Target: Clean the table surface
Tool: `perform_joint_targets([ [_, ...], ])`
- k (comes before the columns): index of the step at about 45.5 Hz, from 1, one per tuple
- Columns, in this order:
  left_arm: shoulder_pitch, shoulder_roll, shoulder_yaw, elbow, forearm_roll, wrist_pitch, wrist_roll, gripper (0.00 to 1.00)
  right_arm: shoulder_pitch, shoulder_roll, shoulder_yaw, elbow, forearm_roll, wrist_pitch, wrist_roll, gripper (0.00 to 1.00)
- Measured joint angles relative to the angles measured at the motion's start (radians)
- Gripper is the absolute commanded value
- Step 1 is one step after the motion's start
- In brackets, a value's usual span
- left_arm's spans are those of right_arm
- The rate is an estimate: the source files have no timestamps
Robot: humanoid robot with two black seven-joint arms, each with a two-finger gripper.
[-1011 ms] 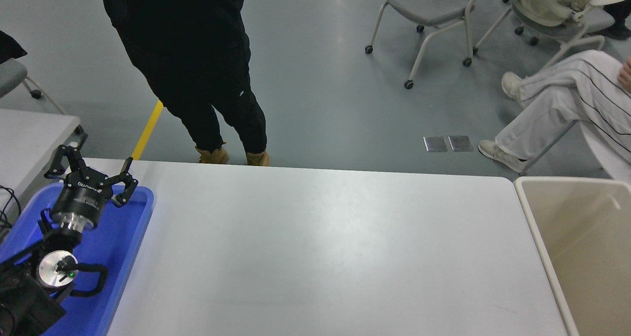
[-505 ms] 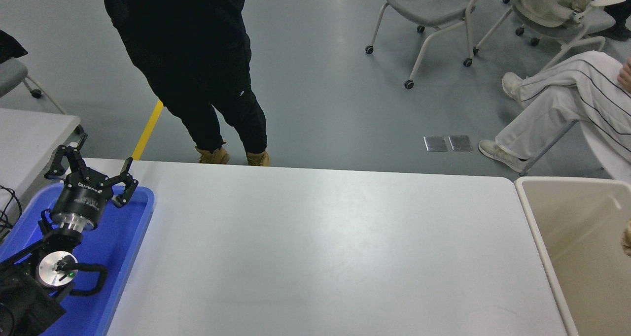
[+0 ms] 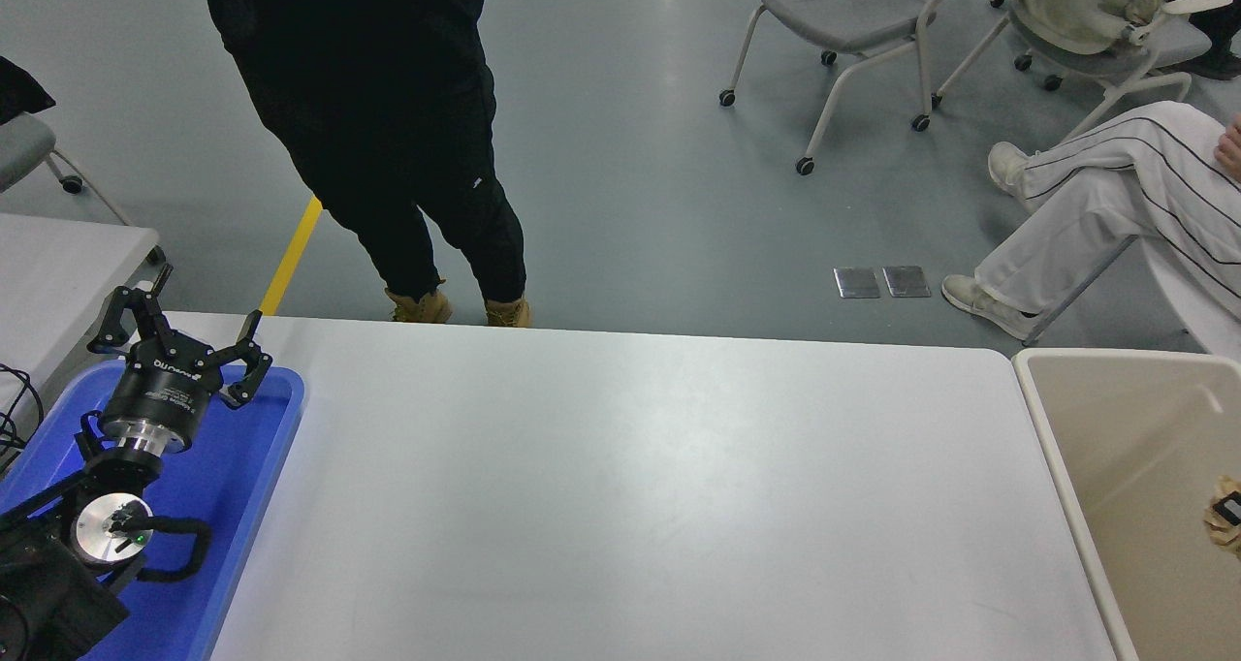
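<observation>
The table surface (image 3: 620, 487) is a wide glossy white top with rounded corners, and nothing lies on its bare part. My left gripper (image 3: 179, 339) is open and empty, parked over a blue tray (image 3: 281, 419) at the table's left end. My right arm is out of view. A small tan crumpled thing with a dark patch (image 3: 1224, 518) shows at the right edge over the beige bin (image 3: 1115, 448). What holds it is hidden.
A person in black (image 3: 388, 109) stands at the far edge, left of centre. A seated person's white-trousered legs (image 3: 1115, 196) and wheeled chairs (image 3: 843, 12) are at the top right. A smaller white table (image 3: 58, 264) stands at the left.
The tan thing has come into view at the right edge and moved down over the bin. The left arm has not moved.
</observation>
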Motion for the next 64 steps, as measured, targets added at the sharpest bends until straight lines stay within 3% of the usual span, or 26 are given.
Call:
perform_joint_targets([
  [40, 0.0, 0.0, 0.0, 0.0, 0.0, 0.0, 0.0, 1.0, 0.125, -0.009, 0.044, -0.103, 0.134, -0.056, -0.006, 0.99],
  [50, 0.0, 0.0, 0.0, 0.0, 0.0, 0.0, 0.0, 1.0, 0.197, -0.132, 0.128, 0.158, 0.168, -0.068, -0.006, 0.99],
  [64, 0.0, 0.0, 0.0, 0.0, 0.0, 0.0, 0.0, 1.0, 0.156, -0.232, 0.688, 0.654, 0.183, -0.067, -0.005, 0.99],
])
